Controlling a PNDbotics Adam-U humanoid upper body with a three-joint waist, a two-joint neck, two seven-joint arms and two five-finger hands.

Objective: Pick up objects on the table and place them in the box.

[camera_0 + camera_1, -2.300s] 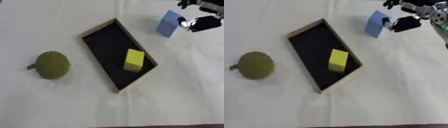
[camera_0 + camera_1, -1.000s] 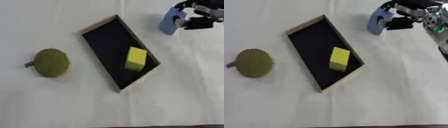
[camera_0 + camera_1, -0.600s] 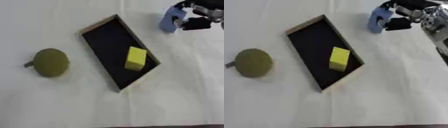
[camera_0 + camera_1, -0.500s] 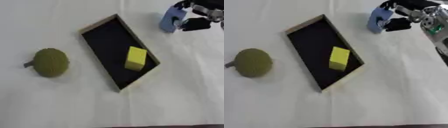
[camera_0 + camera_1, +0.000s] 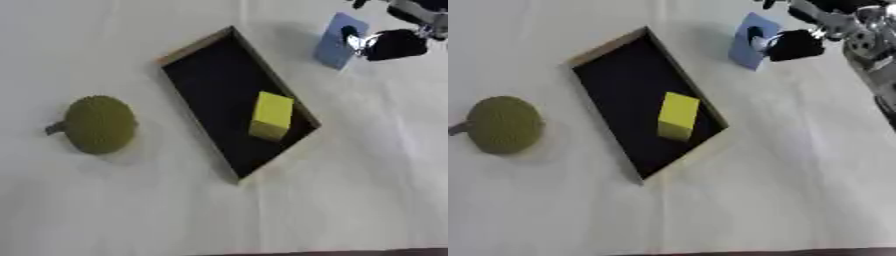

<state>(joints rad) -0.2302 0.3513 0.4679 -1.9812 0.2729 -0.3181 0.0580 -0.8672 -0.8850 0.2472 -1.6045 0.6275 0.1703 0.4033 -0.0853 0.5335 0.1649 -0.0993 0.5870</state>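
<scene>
Black-lined, wood-rimmed shallow box [image 5: 178, 53], centre of frame, lying askew on the white table covering [image 5: 350, 190].

Contents: one yellow rectangular block [image 5: 271, 115], resting toward the box's lower right end. Counted as done.

Outstanding, item one: pale blue cube-like block [image 5: 338, 32], upper right of frame, out to the right of the box's long right side. My right hand [image 5: 796, 44] is open at this block's right edge, not gripping it.

Outstanding, item two: olive-green round textured object with a short stem [image 5: 99, 123], left of frame, well apart from the box, untouched.

Left hand: not in any view.

Tally, by my judgement: one of three in; the blue block next, the green one after.
</scene>
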